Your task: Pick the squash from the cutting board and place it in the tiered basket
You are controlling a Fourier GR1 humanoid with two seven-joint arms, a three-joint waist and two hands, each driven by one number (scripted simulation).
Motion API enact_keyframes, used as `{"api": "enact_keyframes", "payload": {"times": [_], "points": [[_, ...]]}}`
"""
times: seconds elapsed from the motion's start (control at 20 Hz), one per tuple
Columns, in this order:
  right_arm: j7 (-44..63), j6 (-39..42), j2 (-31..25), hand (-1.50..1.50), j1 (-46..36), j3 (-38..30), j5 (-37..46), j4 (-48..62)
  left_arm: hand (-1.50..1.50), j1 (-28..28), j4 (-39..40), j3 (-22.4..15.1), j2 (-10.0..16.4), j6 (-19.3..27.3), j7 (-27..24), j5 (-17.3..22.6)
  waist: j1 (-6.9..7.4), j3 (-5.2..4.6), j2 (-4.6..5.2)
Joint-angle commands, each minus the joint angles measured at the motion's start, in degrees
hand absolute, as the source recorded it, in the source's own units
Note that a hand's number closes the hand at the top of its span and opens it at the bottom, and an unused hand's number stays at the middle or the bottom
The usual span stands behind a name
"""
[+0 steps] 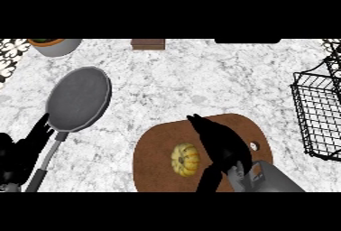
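A small yellow ribbed squash [185,159] lies on the brown oval cutting board [156,149] near the counter's front edge. My right hand [221,143] hovers over the board just right of the squash, fingers straight and pointing away from me, thumb low beside the squash; it holds nothing. The black wire tiered basket [318,115] stands at the right edge, partly cut off by the frame. My left hand [26,146] rests open at the lower left, fingers up.
A grey frying pan [78,99] lies left of centre, its handle running down toward my left hand. A potted plant [54,45] sits at the back left, and a small brown block [147,44] at the back middle.
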Motion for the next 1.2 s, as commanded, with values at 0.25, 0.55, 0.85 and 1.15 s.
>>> {"api": "enact_keyframes", "payload": {"times": [0.25, 0.55, 0.85, 1.15], "points": [[3.2, 0.7, 6.7, -1.50, 2.2, 1.4, 7.9, 4.8, 0.00, -4.6, 6.1, 3.4, 0.3, -3.8, -0.3, -0.8, -0.25, -0.10, 0.15], [-1.4, 2.8, 6.7, -1.50, 7.4, -1.3, 10.6, 6.0, 0.00, 0.8, -0.3, 2.5, -3.5, -1.6, 0.1, -3.8, -0.06, -0.07, 0.06], [-4.1, 0.0, 12.1, -1.50, 9.6, 1.6, 15.9, 11.6, 0.00, -1.7, -0.1, 3.2, -4.1, -2.4, 3.1, -4.1, -0.09, -0.06, 0.10], [-13.8, 5.6, 10.5, 1.50, 5.7, -0.8, 16.1, 14.1, 0.00, -3.5, 4.0, 4.7, -5.1, -3.2, 0.0, -5.5, -0.10, -0.07, 0.14]]}}
